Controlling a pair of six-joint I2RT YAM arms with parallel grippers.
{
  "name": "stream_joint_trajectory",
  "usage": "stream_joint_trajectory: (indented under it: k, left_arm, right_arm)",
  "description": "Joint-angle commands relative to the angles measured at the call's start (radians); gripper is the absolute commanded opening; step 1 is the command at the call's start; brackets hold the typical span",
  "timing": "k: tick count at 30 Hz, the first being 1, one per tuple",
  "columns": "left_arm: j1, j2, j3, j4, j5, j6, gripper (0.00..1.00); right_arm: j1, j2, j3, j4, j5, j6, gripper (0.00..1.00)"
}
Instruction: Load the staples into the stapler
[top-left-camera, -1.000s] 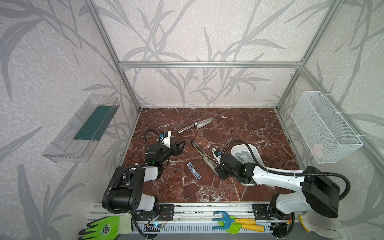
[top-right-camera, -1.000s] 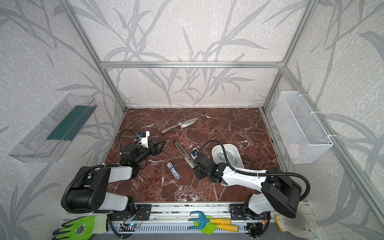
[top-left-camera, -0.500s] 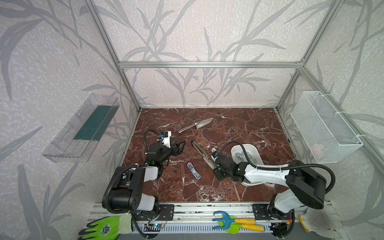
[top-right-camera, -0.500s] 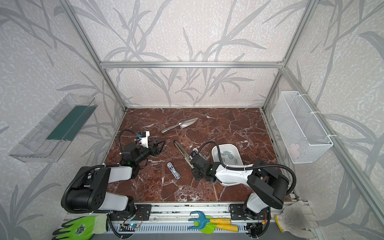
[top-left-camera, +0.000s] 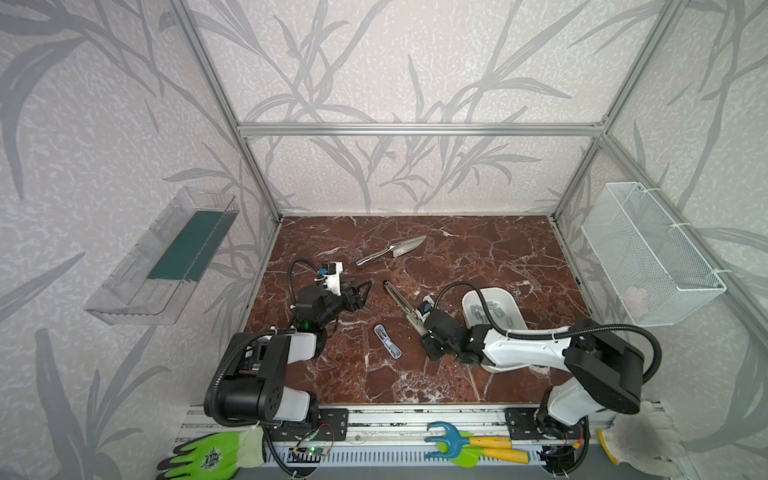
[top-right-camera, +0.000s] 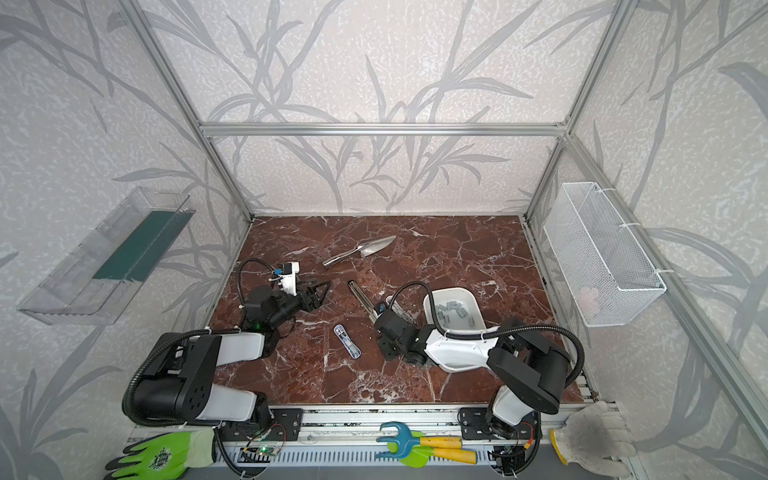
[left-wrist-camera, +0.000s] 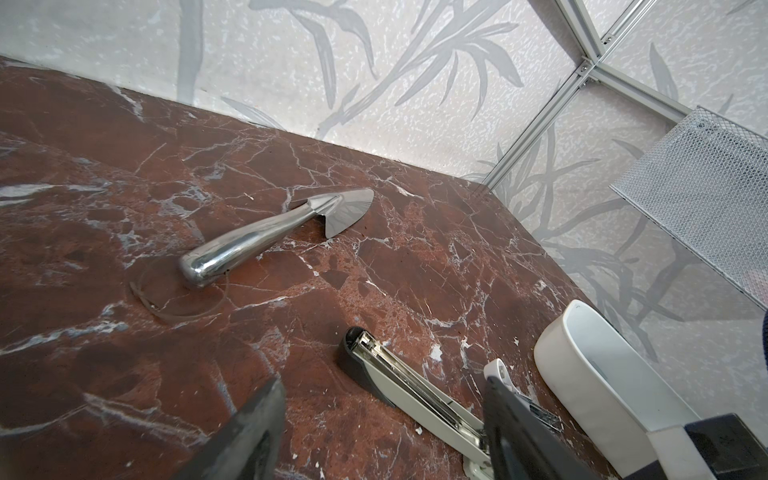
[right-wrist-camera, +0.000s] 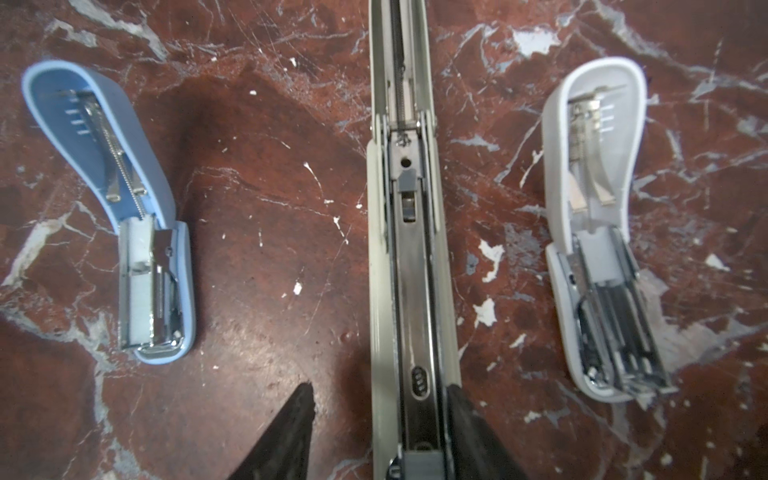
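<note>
No legible text or numbers, emblem on green glove too small to read

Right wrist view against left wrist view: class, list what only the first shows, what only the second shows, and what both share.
Only the right wrist view: the blue stapler, lying open.
Only the left wrist view: the trowel, the white tub and the mesh basket.
Both: the long stapler, opened flat, and the marble table.
The white stapler is plain in the right wrist view; in the left that spot is partly hidden, so I cannot tell.
</note>
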Motion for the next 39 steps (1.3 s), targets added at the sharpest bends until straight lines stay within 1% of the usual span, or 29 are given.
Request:
stream_joint_trajectory:
  k: [1,4,8,11,13,14,16,17,20,23,24,26,28,33,37,39]
  left_arm:
    - [0.001,0.004,-0.001,0.041,0.008,-0.004,0.76]
    - [0.001,0.004,-0.001,0.041,0.008,-0.004,0.76]
    - [0.001,0.002,-0.001,0.038,0.004,-0.004,0.76]
    - [0.001,0.003,0.004,0.029,-0.003,-0.002,0.76]
    - [0.001,0.002,0.004,0.025,-0.004,-0.003,0.76]
    - [0.001,0.003,0.005,0.023,-0.007,-0.002,0.76]
    - [0.001,0.001,0.007,0.014,-0.015,-0.001,0.76]
    - [0.001,0.001,0.010,0.004,-0.024,-0.001,0.76]
    - [0.001,0.006,0.030,-0.046,-0.050,0.004,0.76]
    - [0.002,0.021,0.060,-0.091,-0.084,0.013,0.76]
    - [0.001,0.030,0.074,-0.110,-0.092,0.012,0.76]
    - [0.001,0.040,0.097,-0.149,-0.096,0.011,0.76]
    - [0.001,0.039,0.100,-0.155,-0.113,0.008,0.76]
    - [0.001,0.018,0.076,-0.139,-0.162,0.008,0.76]
    - [-0.001,0.015,0.072,-0.132,-0.179,0.011,0.76]
    - [-0.001,0.020,0.079,-0.141,-0.178,0.014,0.76]
  right_arm:
    - [0.004,-0.033,0.035,-0.007,0.022,-0.028,0.51]
    - [0.004,-0.096,0.058,-0.060,0.055,-0.057,0.51]
    - [0.004,-0.208,0.088,-0.147,0.141,-0.093,0.55]
    - [0.000,-0.301,0.093,-0.188,0.247,-0.118,0.55]
    - [-0.046,-0.365,0.091,-0.240,0.313,-0.114,0.50]
    - [-0.077,-0.389,0.090,-0.266,0.322,-0.104,0.48]
    - [-0.171,-0.439,0.077,-0.313,0.326,-0.083,0.41]
    - [-0.213,-0.459,0.070,-0.329,0.322,-0.070,0.39]
    - [-0.371,-0.482,0.049,-0.370,0.266,-0.041,0.39]
    - [-0.511,-0.443,0.045,-0.407,0.203,-0.025,0.36]
    - [-0.554,-0.423,0.042,-0.410,0.165,-0.020,0.35]
    - [-0.607,-0.378,0.040,-0.398,0.100,-0.031,0.33]
    - [-0.622,-0.329,0.048,-0.392,0.092,-0.039,0.30]
    - [-0.623,-0.219,0.053,-0.345,0.032,-0.060,0.28]
    - [-0.627,-0.129,0.106,-0.415,-0.041,-0.057,0.22]
    - [-0.627,-0.112,0.097,-0.409,-0.085,-0.044,0.22]
